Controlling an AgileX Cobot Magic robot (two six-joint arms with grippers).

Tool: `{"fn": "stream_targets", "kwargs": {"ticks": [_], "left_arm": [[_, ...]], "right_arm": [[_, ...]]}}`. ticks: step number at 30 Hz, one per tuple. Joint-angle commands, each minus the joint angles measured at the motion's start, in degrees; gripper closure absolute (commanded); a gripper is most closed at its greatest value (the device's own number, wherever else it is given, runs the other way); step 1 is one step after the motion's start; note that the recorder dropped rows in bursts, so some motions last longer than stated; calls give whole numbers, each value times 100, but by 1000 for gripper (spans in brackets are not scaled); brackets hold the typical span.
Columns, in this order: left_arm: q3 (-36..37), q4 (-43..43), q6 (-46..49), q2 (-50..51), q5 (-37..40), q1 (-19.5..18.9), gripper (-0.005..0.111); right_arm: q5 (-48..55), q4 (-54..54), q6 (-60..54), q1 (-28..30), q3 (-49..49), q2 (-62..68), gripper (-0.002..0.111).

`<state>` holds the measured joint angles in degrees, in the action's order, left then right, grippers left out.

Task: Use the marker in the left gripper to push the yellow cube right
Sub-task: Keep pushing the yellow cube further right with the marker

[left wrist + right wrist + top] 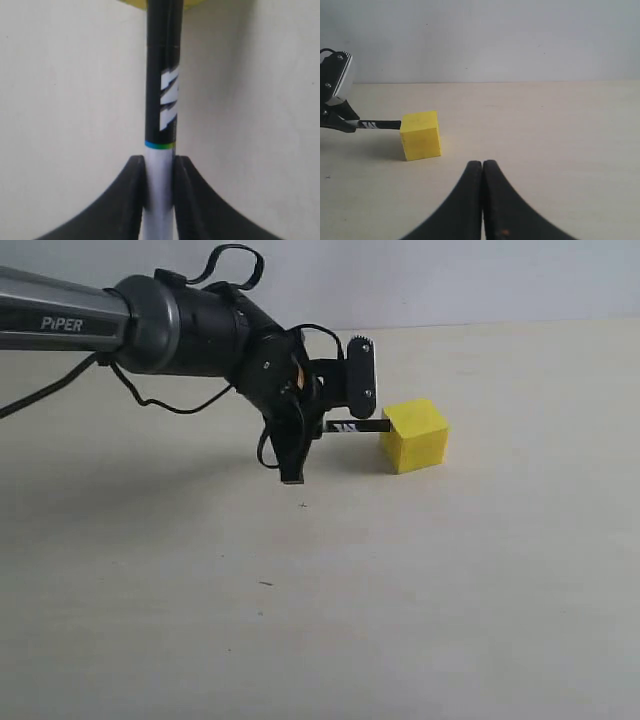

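Exterior view: the left arm point(150, 320) reaches in from the left edge, low over the tabletop point(420, 600), its wrist turned so the left gripper point(322, 427) points mostly down.
Left jaws: clamped on the white barrel of the marker point(356, 426), which lies level with its black end forward.
Marker tip: against the upper left face of the yellow cube point(415, 436).
Yellow cube: on the tabletop, right of centre, near the left gripper.
Right gripper point(482, 167): jaws pressed together, holding nothing, apart from the cube.
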<state>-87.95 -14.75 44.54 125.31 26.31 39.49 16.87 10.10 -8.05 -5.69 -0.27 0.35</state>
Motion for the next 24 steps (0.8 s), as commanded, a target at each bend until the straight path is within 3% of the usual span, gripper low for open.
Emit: {"fn": "stream_targets", "kwargs": {"ticks": [1, 4, 7, 11, 14, 18, 24], "left_arm": [[-50, 18, -241, -76, 492, -304, 107], [-50, 201, -283, -55, 491, -354, 107], [-221, 339, -245, 249, -156, -98, 107], [-786, 368, -282, 519, 393, 225, 107], [-862, 327, -370, 447, 1079, 89, 107], [-862, 327, -428, 460, 1268, -27, 107], [-871, 393, -452, 594, 487, 197, 107]], "right_arm": [[-43, -1, -29, 34, 27, -35, 108], [-43, -1, -29, 34, 27, -35, 108], [-43, -1, -29, 34, 27, -35, 108], [-43, -1, -29, 34, 27, -35, 108], [-43, -1, -29, 34, 27, -35, 108], [-43, -1, -29, 34, 27, -35, 108], [-43, -1, -29, 34, 27, -35, 108]]}}
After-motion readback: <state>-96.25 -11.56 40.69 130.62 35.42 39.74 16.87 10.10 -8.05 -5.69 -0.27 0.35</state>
